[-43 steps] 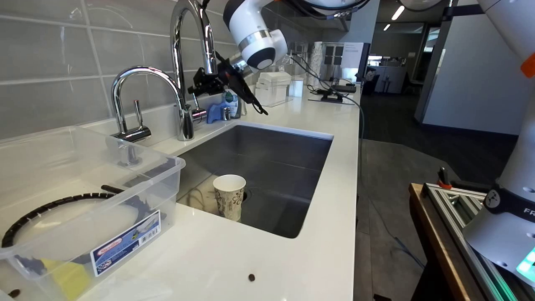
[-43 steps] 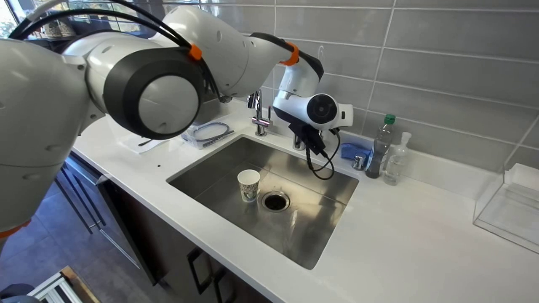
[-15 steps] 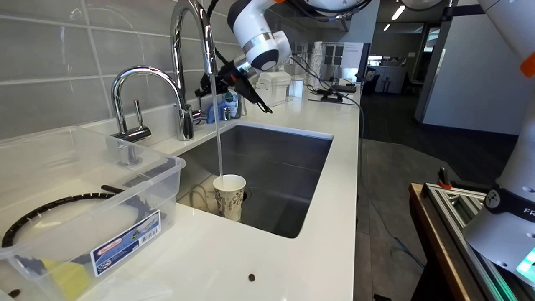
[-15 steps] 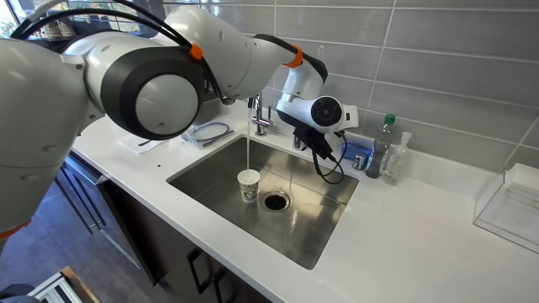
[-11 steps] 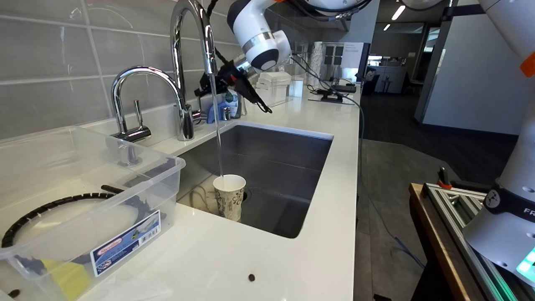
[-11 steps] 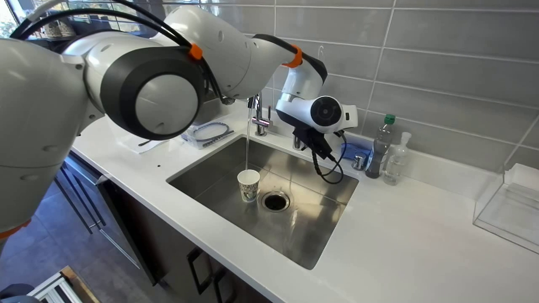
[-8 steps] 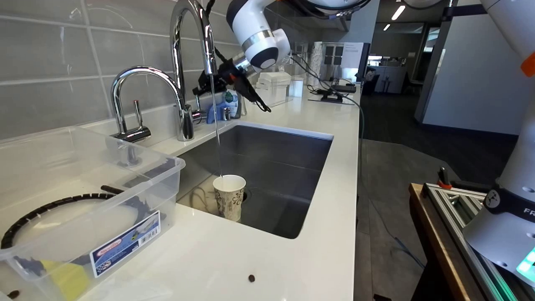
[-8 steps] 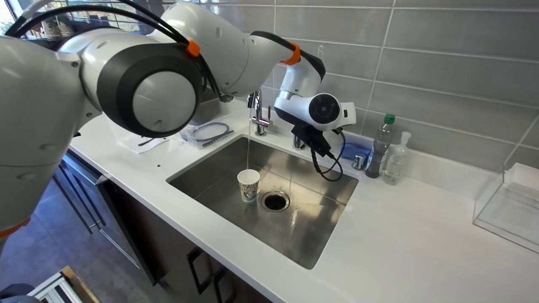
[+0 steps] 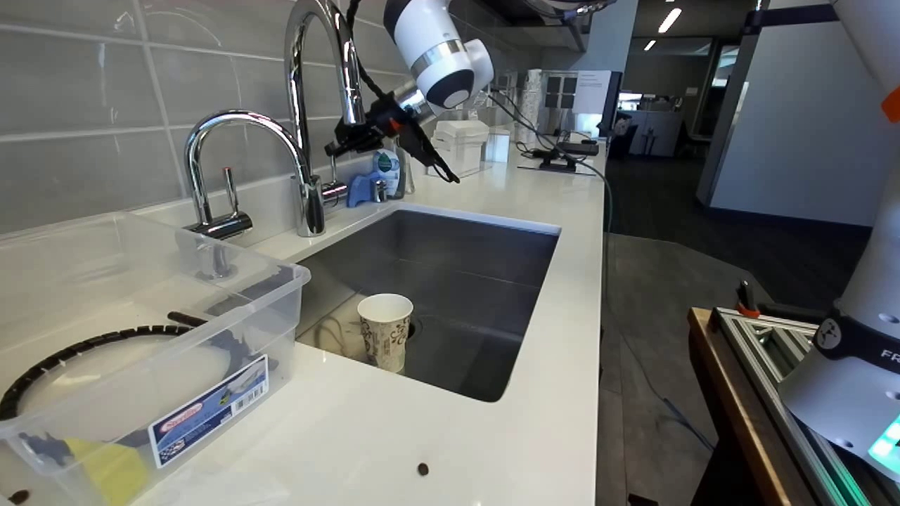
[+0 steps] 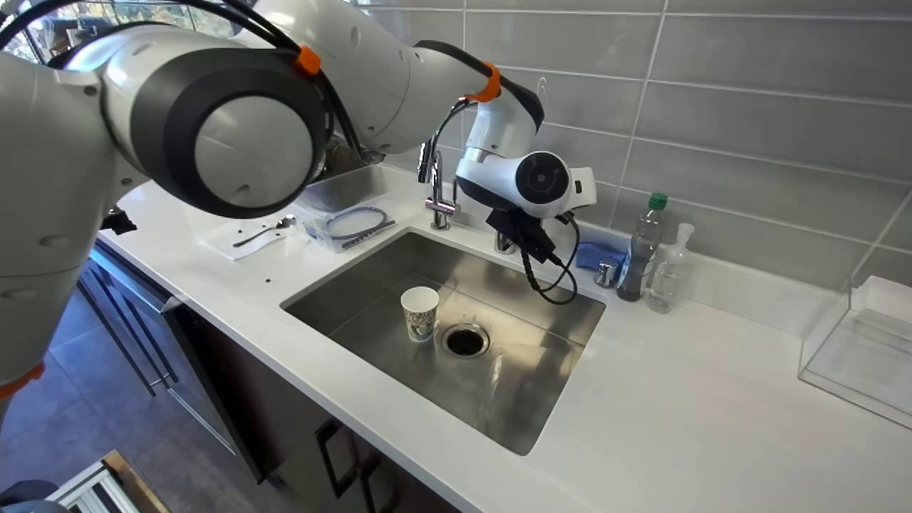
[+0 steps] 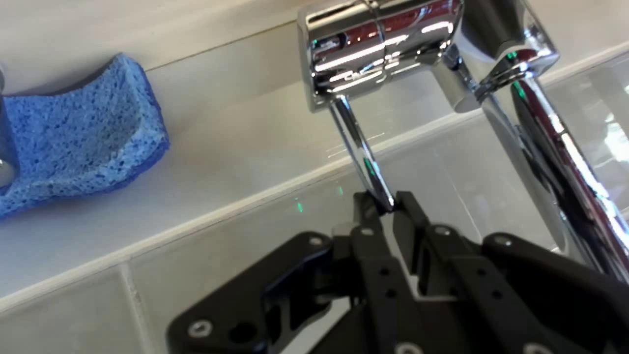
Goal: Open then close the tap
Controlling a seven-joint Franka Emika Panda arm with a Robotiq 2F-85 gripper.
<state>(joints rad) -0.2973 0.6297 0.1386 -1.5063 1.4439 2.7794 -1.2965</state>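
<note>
1. One tall, shiny, high-arched chrome gooseneck tap (image 9: 299, 105) is our target; it stands just beside the grey metal sink (image 9: 471, 242) and rises above the shorter chrome gooseneck tap (image 9: 195, 165).
2. We see the black two-fingered gripper (image 11: 386, 205) with its jaws narrow, clasping the tip of our tap's slim, straight chrome lever (image 11: 362, 152).
3. No water falls into the white paper cup (image 9: 385, 334) with dark scrollwork, so we judge the flow off.
4. We expect a rigid, firmly mounted body, and a lever light to swing but slippery.
5. We favour its outer end for leverage, with more overlap lest the jaws slide off.
</note>
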